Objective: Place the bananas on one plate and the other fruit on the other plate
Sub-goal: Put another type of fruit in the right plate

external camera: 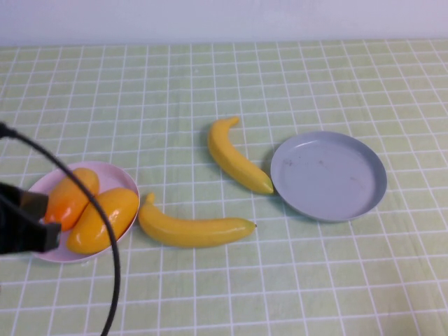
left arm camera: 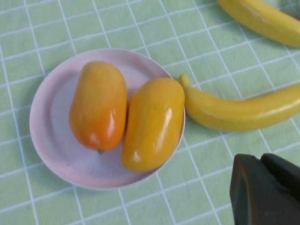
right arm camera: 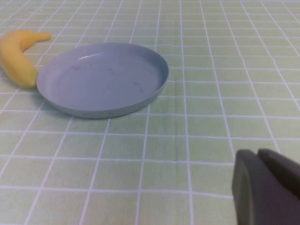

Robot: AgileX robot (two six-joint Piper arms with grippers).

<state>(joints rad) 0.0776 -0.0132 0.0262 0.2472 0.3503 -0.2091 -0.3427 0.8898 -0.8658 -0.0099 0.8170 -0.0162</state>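
Note:
Two mango-like fruits, one redder (external camera: 70, 197) and one yellow-orange (external camera: 103, 219), lie side by side on the pale pink plate (external camera: 115, 175) at the left; both also show in the left wrist view (left arm camera: 98, 105) (left arm camera: 153, 123). Two bananas lie on the cloth: one (external camera: 192, 229) just right of the pink plate, the other (external camera: 234, 157) with its tip at the rim of the empty grey-blue plate (external camera: 329, 175). My left gripper (left arm camera: 260, 159) is shut and empty, hovering near the pink plate. My right gripper (right arm camera: 258, 152) is shut and empty, near the grey plate (right arm camera: 101, 77).
A green checked cloth (external camera: 210, 77) covers the whole table. My left arm (external camera: 21, 224) and its black cable (external camera: 112, 266) stand over the table's front left corner, partly over the pink plate's edge. A pale wall runs along the far edge.

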